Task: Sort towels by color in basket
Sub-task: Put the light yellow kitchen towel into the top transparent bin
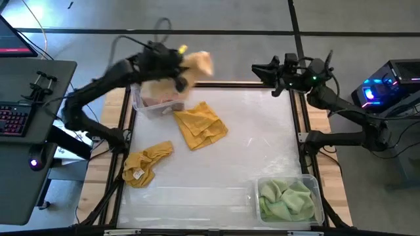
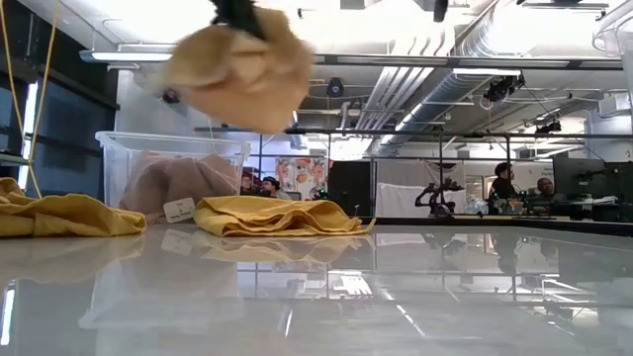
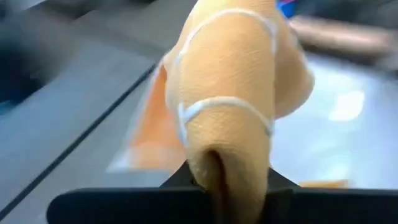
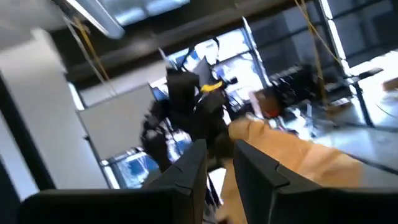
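**Sort roughly half done – peach towel in the air, two yellows loose**

Left gripper (image 1: 176,73) is up at about 11 o'clock of the mat, clamped on a peach-orange towel (image 1: 197,62) that hangs bunched above and just beside the clear bin (image 1: 139,105) there. Left wrist view: cloth (image 3: 230,112) pinched between the dark fingers. Low view: same towel (image 2: 242,69) well above the table, not yet in the bin (image 2: 114,148).

Bin at 11 already holds pink/peach cloth (image 2: 183,183), one white tag showing. Second clear bin (image 1: 315,187) at 5 o'clock holds green towels (image 1: 285,200), looks settled; count unclear.

Left to do, as I judge: drop the held towel in the 11 o'clock bin, then deal with two mustard yellow towels on the mat – one (image 1: 200,124) near centre toward 10 o'clock, touching the bin edge, other (image 1: 146,162) at 8 o'clock with white tag. No third bin for yellow visible, so can't tell where they go.

Right gripper (image 1: 272,72) waits at 1 o'clock, holding nothing; right wrist view shows fingers (image 4: 186,171) narrow with a slight gap
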Controlling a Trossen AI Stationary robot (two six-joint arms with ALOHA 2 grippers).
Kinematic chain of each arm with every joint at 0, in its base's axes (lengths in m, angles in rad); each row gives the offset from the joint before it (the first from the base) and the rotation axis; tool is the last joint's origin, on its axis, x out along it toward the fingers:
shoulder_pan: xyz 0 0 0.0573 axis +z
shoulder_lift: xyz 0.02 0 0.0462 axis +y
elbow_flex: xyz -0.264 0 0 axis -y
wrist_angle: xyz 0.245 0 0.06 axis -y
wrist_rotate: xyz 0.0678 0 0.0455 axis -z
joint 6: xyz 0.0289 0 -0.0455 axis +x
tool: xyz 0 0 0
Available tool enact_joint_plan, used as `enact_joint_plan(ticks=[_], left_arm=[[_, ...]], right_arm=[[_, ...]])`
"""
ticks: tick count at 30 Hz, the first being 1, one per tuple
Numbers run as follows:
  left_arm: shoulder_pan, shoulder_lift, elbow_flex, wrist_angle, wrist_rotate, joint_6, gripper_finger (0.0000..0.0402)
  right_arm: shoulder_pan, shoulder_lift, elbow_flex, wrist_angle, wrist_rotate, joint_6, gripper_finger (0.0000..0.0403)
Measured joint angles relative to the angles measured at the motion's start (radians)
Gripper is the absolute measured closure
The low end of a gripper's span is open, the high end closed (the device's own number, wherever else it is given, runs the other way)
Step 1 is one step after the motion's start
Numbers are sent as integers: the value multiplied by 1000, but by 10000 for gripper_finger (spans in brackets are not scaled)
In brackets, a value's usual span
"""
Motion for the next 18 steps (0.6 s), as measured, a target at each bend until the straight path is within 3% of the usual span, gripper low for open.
enact_joint_plan(ticks=[3,10,15,18], left_arm=[[85,-65,-29,-30,-107,21,397],[295,-108,-255,26,2,-41,398],[324,-110,-437,393,216,-148,398],[320,-115,-514,576,252,-217,398]], right_arm=[[-3,1,4,-65,32,-21,328],[-3,1,-10,-99,105,-11,327],[-2,1,-10,-98,102,32,327],[-2,1,-10,-97,91,62,327]])
